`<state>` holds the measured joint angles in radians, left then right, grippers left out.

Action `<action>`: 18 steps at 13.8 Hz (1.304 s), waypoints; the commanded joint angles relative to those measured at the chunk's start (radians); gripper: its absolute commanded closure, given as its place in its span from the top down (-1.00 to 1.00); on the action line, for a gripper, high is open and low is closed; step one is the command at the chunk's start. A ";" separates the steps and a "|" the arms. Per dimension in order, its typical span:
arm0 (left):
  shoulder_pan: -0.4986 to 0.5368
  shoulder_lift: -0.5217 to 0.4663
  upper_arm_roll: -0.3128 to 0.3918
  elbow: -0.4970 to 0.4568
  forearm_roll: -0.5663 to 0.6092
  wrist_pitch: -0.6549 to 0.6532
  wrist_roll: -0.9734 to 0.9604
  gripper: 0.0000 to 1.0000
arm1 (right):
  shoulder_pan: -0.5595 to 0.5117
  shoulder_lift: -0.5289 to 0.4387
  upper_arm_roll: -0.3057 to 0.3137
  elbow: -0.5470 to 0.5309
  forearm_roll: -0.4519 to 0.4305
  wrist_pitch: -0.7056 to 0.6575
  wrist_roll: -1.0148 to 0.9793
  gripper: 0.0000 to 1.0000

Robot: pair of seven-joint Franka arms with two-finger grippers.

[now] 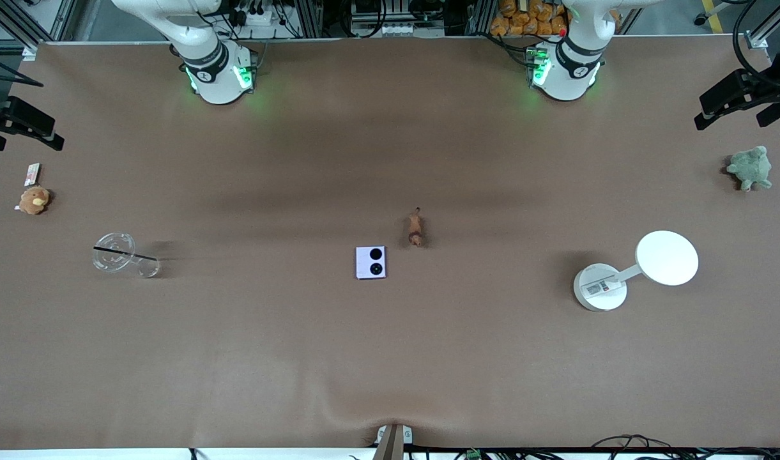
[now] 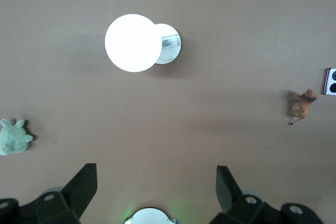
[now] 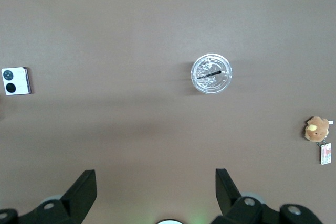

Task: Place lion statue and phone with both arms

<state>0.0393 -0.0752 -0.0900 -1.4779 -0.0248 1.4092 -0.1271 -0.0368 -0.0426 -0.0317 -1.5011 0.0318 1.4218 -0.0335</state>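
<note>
Phone (image 1: 370, 262) sits flat mid-table, toward the right arm's end from the lion statue (image 1: 416, 230), which lies just beside it and a bit farther from the front camera, its long axis running toward the bases. Both arms wait high up. Right gripper (image 3: 154, 195) has its fingers spread wide, left gripper (image 2: 155, 195) too. I'd guess right arm takes the phone, left takes the lion.

I worked over a wide brown table (image 1: 390, 358), its covering rippled near the front camera's edge. Along my base edge stood metal framing (image 1: 38, 25), tangled cables (image 1: 262, 16) and stacked orange bags (image 1: 524, 19).
</note>
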 commanded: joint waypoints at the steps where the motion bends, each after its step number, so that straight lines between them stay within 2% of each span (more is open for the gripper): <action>1: 0.004 -0.006 -0.002 0.010 0.005 -0.019 -0.041 1.00 | -0.038 0.006 0.035 0.022 -0.016 -0.020 -0.005 1.00; 6: -0.006 0.011 -0.005 0.011 0.011 -0.018 -0.046 1.00 | -0.038 0.004 0.044 0.022 -0.027 -0.020 -0.005 1.00; 9: -0.010 0.046 -0.065 0.001 -0.003 -0.007 -0.110 1.00 | -0.040 0.006 0.053 0.021 -0.027 -0.024 -0.002 1.00; 10: -0.012 0.063 -0.110 -0.007 -0.004 0.020 -0.153 1.00 | -0.037 0.006 0.056 0.021 -0.027 -0.033 0.001 1.00; 12: -0.013 0.121 -0.213 -0.031 0.005 0.121 -0.271 1.00 | -0.040 0.009 0.082 0.019 -0.026 -0.034 0.010 1.00; 14: -0.031 0.199 -0.333 -0.096 0.023 0.291 -0.400 1.00 | -0.040 0.013 0.104 0.010 -0.023 -0.026 0.018 1.00; 16: -0.151 0.279 -0.358 -0.166 0.113 0.452 -0.619 1.00 | -0.043 0.030 0.131 0.005 -0.015 -0.017 0.064 1.00; 18: -0.261 0.398 -0.358 -0.165 0.222 0.558 -0.800 1.00 | -0.052 0.033 0.202 -0.034 -0.015 0.020 0.139 1.00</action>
<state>-0.1476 0.2384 -0.4487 -1.6517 0.1127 1.8950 -0.7917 -0.0527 -0.0168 0.0911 -1.5104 0.0212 1.4152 0.0368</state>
